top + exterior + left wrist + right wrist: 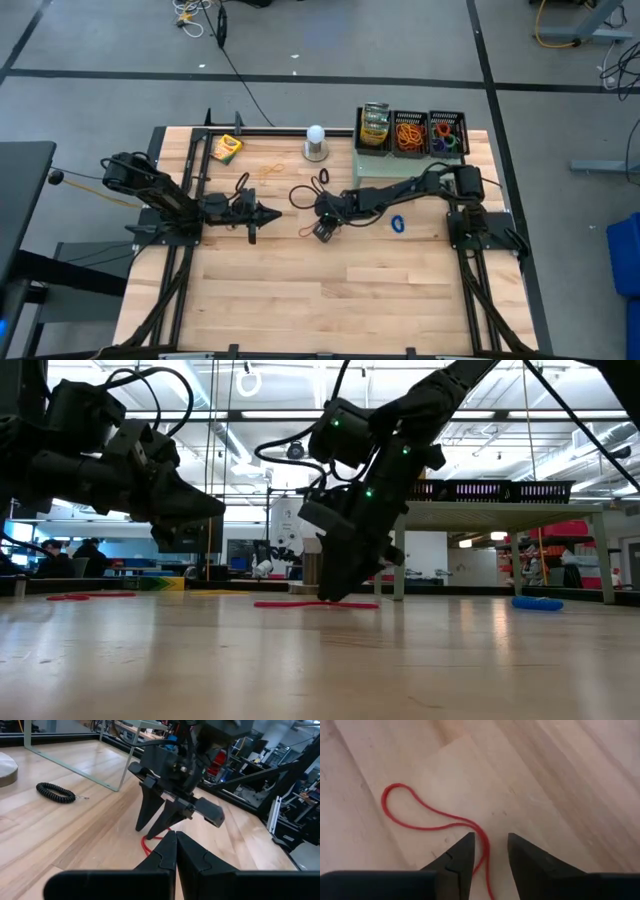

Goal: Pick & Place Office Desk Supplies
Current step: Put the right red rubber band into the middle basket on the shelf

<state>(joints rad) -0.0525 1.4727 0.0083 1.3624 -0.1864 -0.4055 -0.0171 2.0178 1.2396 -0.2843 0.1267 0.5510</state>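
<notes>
A red rubber band (420, 815) lies flat on the wooden table (300, 300) near its middle, as a long thin loop. My right gripper (490, 840) points steeply down over the middle of it and is open. A strand of the band (484, 851) runs between its two fingers. In the low view its fingertips (335, 592) are just above the band (315, 604). My left gripper (272, 213) hovers shut to the left of the band, pointing level toward it.
At the far right, three black mesh baskets (410, 133) stand on a pale green riser (395, 168), holding crayon boxes and bands. A crayon box (228, 148), a white ball on a base (316, 142), a black coiled band and a blue band (398, 224) are on the table.
</notes>
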